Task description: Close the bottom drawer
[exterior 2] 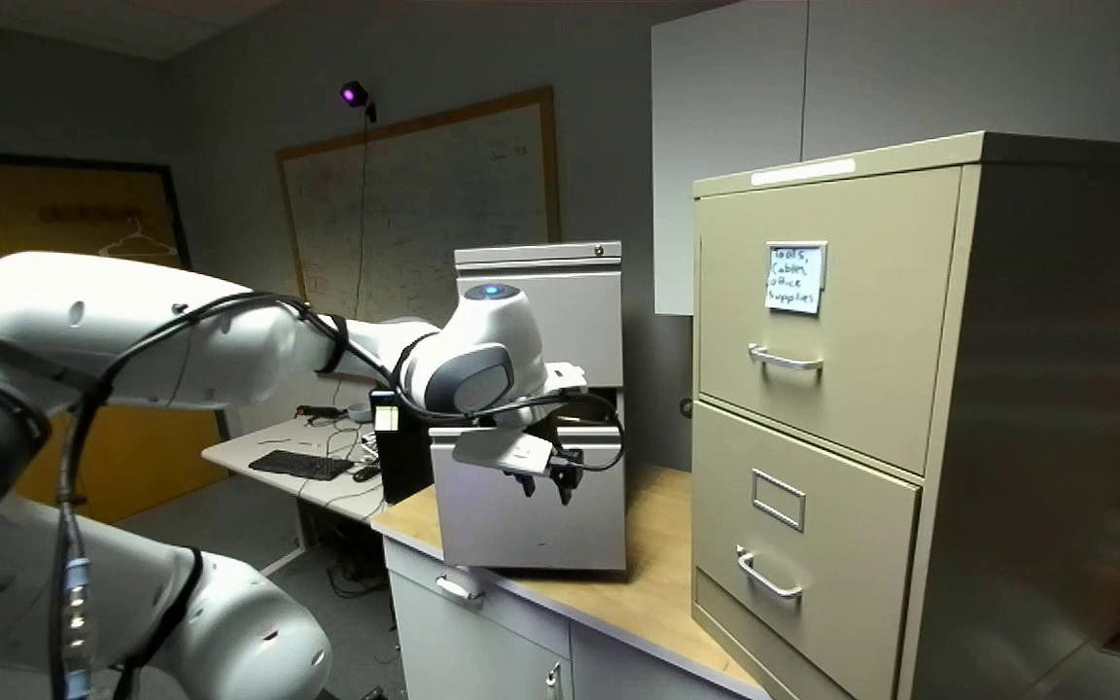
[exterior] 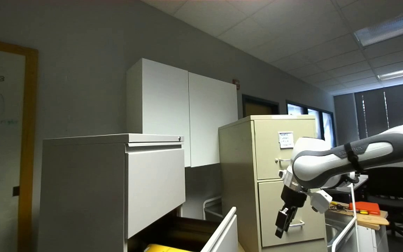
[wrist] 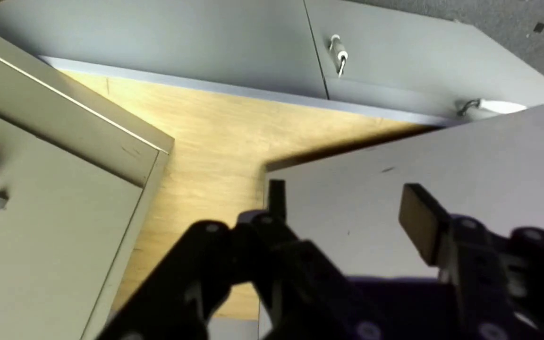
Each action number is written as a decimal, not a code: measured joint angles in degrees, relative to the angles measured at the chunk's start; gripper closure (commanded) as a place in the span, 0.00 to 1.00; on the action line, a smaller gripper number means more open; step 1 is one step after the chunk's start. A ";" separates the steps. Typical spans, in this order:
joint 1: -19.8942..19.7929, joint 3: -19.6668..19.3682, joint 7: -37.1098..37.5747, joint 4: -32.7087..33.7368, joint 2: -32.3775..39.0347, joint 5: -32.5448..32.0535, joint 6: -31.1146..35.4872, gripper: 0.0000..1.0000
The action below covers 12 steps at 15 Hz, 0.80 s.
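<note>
Left of the tall beige metal cabinet [exterior 2: 910, 418], the wide light-grey metal bottom drawer [exterior 2: 531, 525] stands pulled out, likely heavy and rigid, best pushed mid-front by the black two-fingered gripper [wrist: 346, 205], whose empty jaws stand apart.

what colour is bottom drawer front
Light grey; the bottom drawer front shows best in an exterior view.

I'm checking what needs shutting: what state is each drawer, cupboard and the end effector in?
Bottom drawer: pulled open, something yellow inside
Upper grey drawer: closed
Upper beige drawer: closed
Lower beige drawer: closed
Wall cupboard: closed
Counter cupboard: closed
Counter drawer: closed
End effector: open, empty
</note>
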 measured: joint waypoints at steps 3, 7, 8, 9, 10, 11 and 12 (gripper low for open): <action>3.66 -2.54 -1.11 0.28 6.02 8.00 9.04 0.88; 10.45 -6.67 -6.80 2.45 12.30 20.82 16.43 1.00; 12.26 -7.75 -8.75 3.44 13.54 24.17 17.13 1.00; 14.03 -8.80 -10.84 4.63 14.74 27.63 17.33 1.00; 15.65 -9.71 -13.03 5.91 15.90 31.19 17.34 1.00; 17.11 -10.44 -15.36 7.32 17.09 34.96 17.29 1.00; 18.35 -10.95 -17.72 8.87 18.26 38.94 16.99 1.00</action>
